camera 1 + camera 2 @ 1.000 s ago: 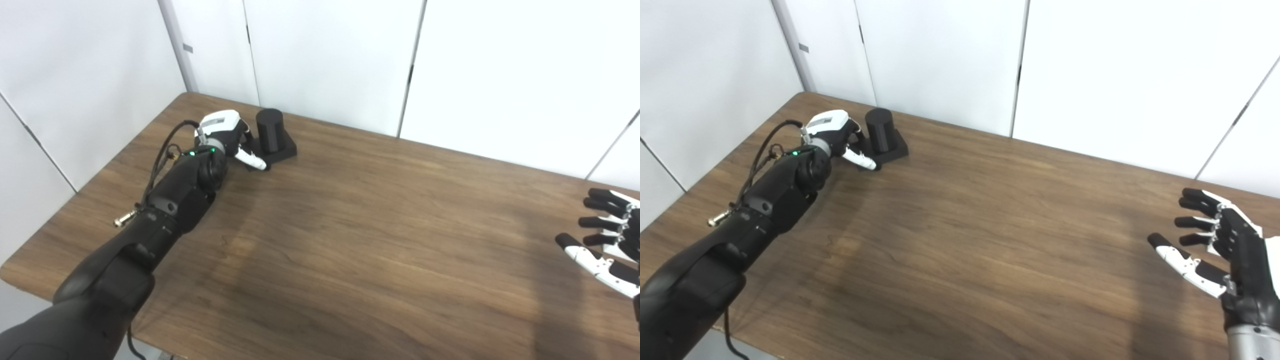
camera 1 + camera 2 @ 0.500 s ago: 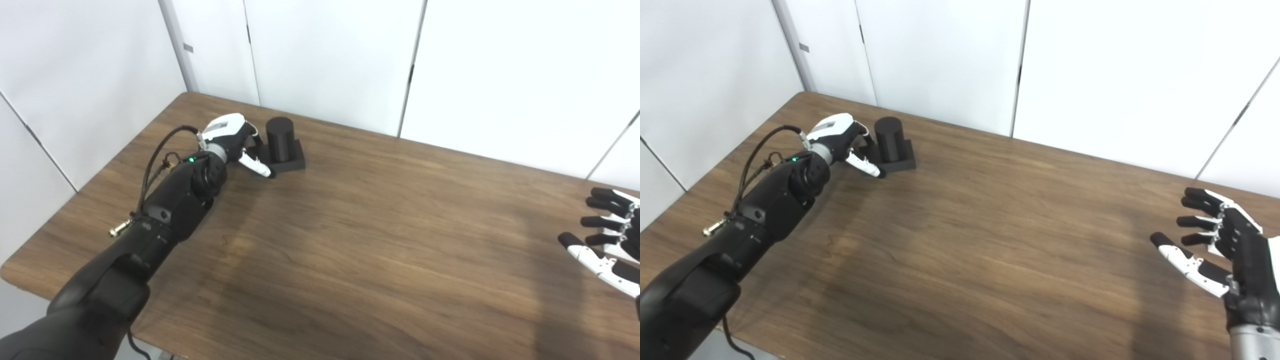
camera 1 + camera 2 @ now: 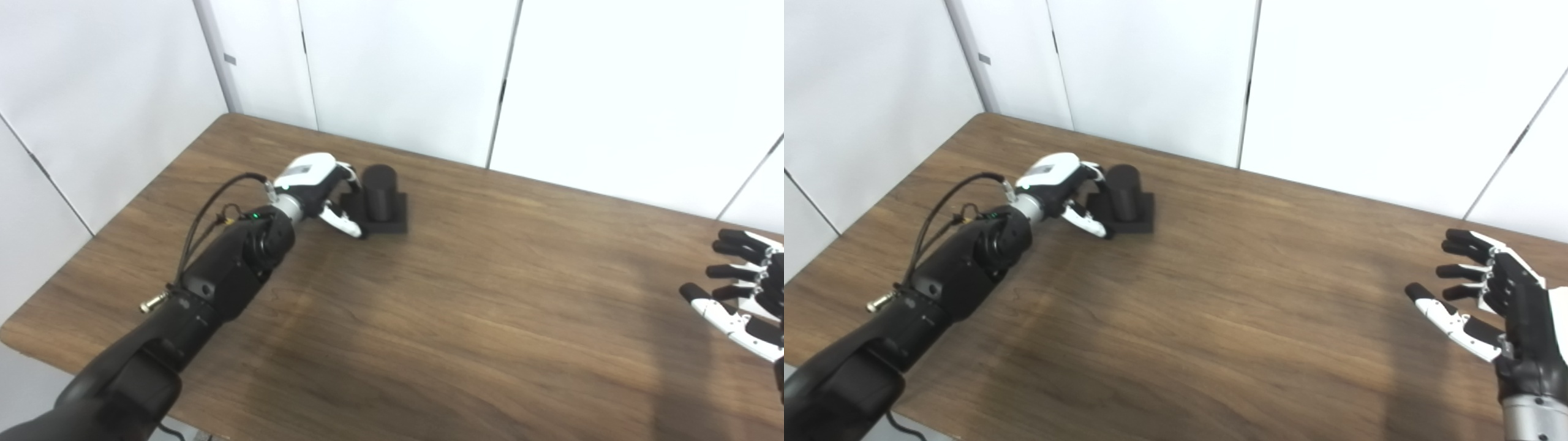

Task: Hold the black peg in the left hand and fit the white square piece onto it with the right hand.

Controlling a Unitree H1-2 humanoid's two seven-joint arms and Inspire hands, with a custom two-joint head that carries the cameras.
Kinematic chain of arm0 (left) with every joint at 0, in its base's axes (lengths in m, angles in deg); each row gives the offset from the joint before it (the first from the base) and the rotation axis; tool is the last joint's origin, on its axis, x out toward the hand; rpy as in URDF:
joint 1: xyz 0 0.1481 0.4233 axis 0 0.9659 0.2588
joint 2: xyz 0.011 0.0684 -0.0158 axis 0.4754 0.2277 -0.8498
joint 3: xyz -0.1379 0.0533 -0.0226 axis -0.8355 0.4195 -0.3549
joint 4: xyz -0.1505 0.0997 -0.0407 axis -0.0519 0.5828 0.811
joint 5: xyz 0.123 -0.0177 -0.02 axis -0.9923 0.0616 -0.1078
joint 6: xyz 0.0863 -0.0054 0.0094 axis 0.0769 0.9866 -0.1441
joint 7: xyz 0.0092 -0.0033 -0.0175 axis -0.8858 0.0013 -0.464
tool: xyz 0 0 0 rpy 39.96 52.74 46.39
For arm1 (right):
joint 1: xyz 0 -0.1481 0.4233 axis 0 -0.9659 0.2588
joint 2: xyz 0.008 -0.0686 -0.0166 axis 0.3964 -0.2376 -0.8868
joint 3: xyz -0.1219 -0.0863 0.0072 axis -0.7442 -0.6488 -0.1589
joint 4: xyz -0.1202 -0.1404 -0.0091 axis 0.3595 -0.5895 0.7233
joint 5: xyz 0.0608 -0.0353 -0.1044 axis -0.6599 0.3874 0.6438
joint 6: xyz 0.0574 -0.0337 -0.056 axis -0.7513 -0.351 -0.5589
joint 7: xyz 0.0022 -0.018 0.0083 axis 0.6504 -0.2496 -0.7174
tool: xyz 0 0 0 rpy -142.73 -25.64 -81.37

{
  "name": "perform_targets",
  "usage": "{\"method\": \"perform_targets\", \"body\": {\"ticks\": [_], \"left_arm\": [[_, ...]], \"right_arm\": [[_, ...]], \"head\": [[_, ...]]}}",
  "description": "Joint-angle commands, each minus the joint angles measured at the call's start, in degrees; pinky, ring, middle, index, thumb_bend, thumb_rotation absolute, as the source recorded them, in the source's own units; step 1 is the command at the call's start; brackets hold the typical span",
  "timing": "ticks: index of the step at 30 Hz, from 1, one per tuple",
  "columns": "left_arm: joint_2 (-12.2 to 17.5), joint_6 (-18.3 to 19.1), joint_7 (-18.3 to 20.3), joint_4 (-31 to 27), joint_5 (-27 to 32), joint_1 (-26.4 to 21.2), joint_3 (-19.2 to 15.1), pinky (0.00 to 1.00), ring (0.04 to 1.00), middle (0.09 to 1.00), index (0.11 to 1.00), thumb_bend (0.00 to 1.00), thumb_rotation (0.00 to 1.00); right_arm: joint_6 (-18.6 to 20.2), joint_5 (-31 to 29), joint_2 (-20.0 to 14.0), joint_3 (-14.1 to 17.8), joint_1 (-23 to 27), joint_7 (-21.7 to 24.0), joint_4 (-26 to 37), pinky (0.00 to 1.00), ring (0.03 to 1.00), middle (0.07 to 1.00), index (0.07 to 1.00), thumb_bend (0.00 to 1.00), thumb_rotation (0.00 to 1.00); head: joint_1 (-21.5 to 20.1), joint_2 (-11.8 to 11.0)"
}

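Right hand (image 3: 1494, 300) hovers near the right edge of the counter (image 3: 1213, 306), fingers partly closed and holding nothing. Between this hand and the other one the wooden counter surface is open, a broad free area for moving, and the front edge runs below it. Left hand (image 3: 1059, 190) is further away, at the far left part of the counter, at the end of its long black arm (image 3: 943, 275). Its fingers are around the near-left side of the black peg (image 3: 1124, 193), and the thumb touches the square base; it looks like a grasp, but how firm it is I cannot tell. The peg stands just to the right of this hand, a little tilted, a round black post on a black base. Behind it the far edge of the counter is near, and then the white wall panels (image 3: 1151, 73). I count one peg and two hands. No white square piece is seen in either view.
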Motion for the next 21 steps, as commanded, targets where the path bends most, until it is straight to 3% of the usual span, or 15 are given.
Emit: {"method": "perform_targets", "body": {"ticks": [1, 10, 21], "left_arm": [[-0.68, -3.53, 1.41, -2.09, -1.23, 0.36, 2.49, 0.77, 0.925, 0.899, 0.485, 0.52, 0.06], [-2.55, -7.16, 5.32, -9.07, -2.60, 2.00, 7.66, 0.76, 0.925, 0.910, 0.487, 0.52, 0.07], [-5.31, -10.98, 8.38, -13.30, -3.21, 3.82, 12.39, 0.74, 0.918, 0.900, 0.488, 0.52, 0.07]], "right_arm": [[-1.76, -0.03, -0.18, 0.29, 1.69, -0.66, 1.55, 0.49, 0.618, 0.729, 0.724, 0.46, 0.00], [-3.88, 0.53, -0.34, 0.24, 1.74, -1.32, -0.14, 0.48, 0.614, 0.719, 0.714, 0.48, 0.00], [-7.07, 1.24, -0.30, 0.35, 1.76, -2.03, -2.28, 0.48, 0.616, 0.722, 0.711, 0.50, 0.00]], "head": [[-0.25, 0.05], [-2.60, 0.56], [-6.96, 1.76]]}}
